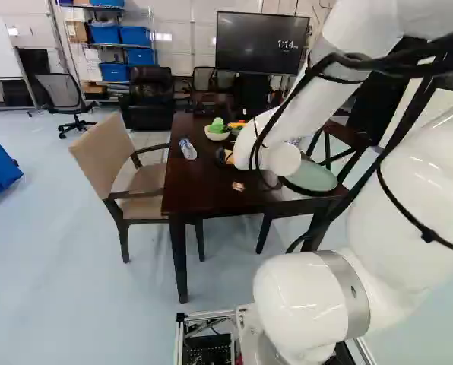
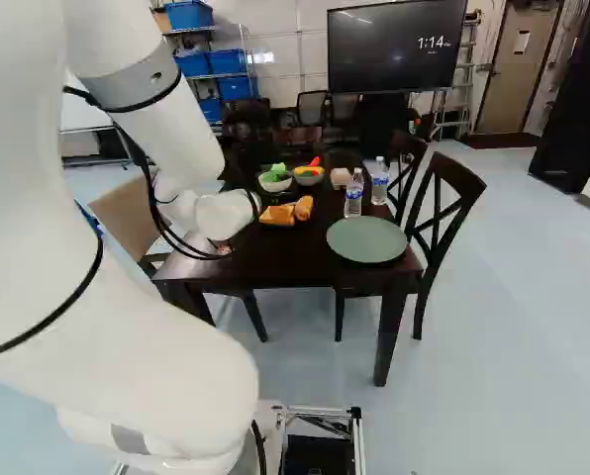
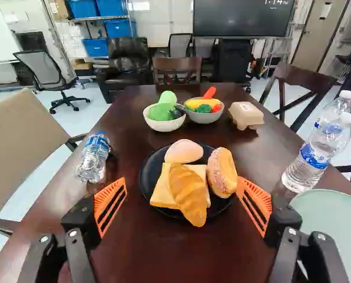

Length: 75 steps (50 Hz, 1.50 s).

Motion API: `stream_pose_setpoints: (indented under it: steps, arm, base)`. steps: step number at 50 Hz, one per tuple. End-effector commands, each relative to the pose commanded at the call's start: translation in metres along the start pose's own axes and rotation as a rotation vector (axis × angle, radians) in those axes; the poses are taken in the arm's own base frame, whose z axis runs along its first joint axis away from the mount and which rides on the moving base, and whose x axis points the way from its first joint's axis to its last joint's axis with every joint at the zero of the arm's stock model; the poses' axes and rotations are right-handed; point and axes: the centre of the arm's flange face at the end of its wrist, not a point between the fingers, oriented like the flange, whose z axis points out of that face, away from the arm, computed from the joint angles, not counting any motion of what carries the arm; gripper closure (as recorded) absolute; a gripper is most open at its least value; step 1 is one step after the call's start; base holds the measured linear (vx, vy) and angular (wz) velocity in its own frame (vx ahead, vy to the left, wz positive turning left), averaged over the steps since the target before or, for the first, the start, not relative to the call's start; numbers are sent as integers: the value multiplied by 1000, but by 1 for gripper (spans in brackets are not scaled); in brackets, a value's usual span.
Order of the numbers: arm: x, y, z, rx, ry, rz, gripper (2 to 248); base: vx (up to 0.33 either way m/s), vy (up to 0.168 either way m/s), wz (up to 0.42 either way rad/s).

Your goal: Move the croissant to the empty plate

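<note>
well, my gripper (image 3: pixel 181 183) stands wide open — two orange pads spread apart, with nothing held between them. the croissant (image 3: pixel 189 194) lies straight ahead of me, in line with the gap between my fingers. it rests on a slice of bread (image 3: pixel 159 193) on the black plate (image 3: pixel 145 184), one end pointing back toward me at the plate's near rim. a smooth rounded bun (image 3: pixel 183 151) sits just behind it, and a sprinkled bun (image 3: pixel 222 171) is beside it, on my right finger's side. the empty plate, a pale green one (image 2: pixel 367 239), is on the table (image 2: pixel 275 265) out beyond my right finger — well apart from the croissant, and nearer my end than the two upright water bottles (image 2: pixel 353 194) (image 2: pixel 379 182).
</note>
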Motion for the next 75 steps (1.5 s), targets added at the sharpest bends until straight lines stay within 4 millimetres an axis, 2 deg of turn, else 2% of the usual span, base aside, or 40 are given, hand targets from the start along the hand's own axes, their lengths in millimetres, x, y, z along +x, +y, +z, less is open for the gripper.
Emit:
stream_pose_setpoints:
  steps: [38,75]
  arm:
    - [38,-1,49,20,-200,-38,3]
    - [71,0,86,29,-431,-101,3]
  base:
    - [0,0,0]
    - [0,0,0]
